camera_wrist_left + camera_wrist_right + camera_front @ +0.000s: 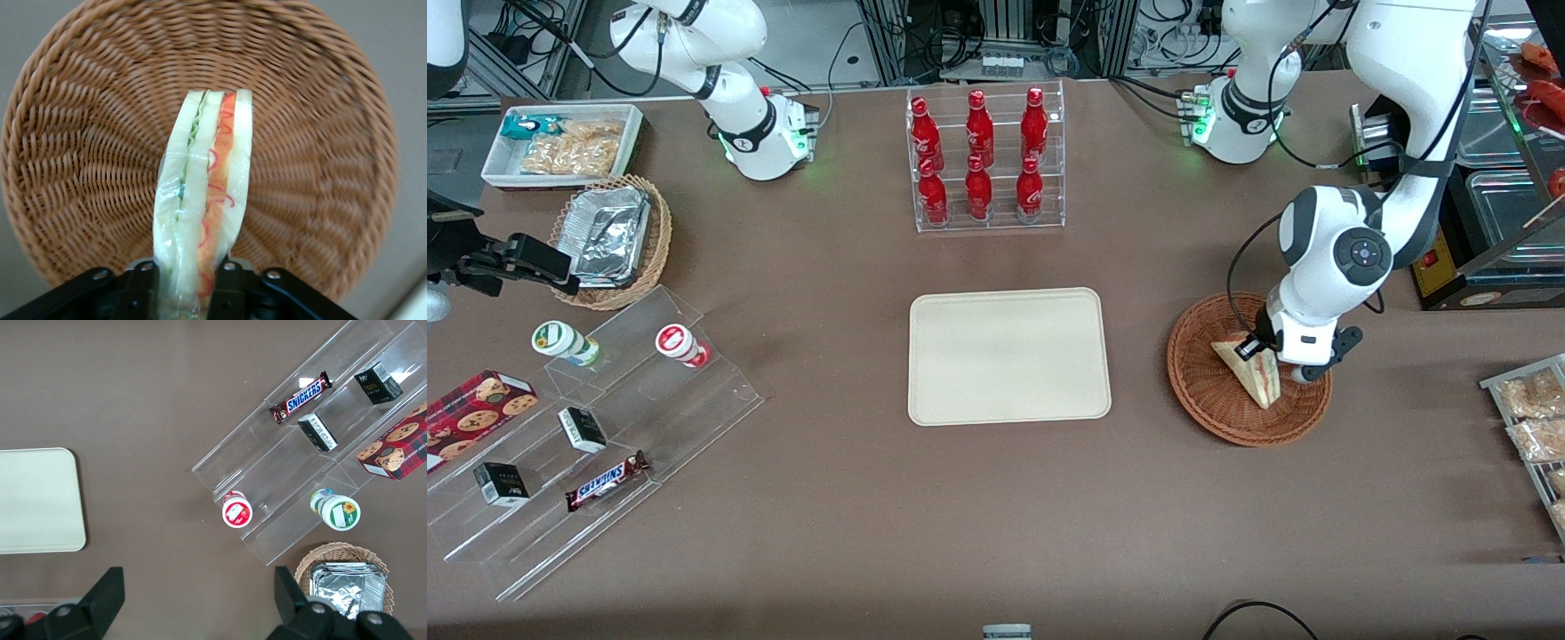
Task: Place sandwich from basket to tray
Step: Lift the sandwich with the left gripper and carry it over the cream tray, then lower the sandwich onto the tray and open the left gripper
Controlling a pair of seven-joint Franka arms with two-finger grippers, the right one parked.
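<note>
My jaws are closed on the sandwich [203, 200], one finger [142, 290] on each bread face, gripping near one end of the wedge; the filling stripe runs straight out ahead of the jaws, pink and green showing between the pale slices. The gripper [1272, 356] sits over the basket [1209, 391], and in the front view the sandwich [1249, 369] stands on edge with its point toward the camera; whether it rests on the weave or is just clear of it I cannot tell. Soft bread in a film wrap: it looks pinched narrow between the fingers, so I judge the hold firm enough and would not squeeze harder. Most of the wedge hangs forward of the jaws, so it may droop or pivot; best to lift straight up, slowly, until well above the basket rim. Outward from there lies the tray [1009, 356], bare, on the surface toward the parked arm's end from the basket, with clear brown surface between. Carry level, no quick swing, lower near the tray's middle, let the bread touch, then part the jaws. Bottle rack [985, 160] stands farther from the front camera than the tray, off my path.
</note>
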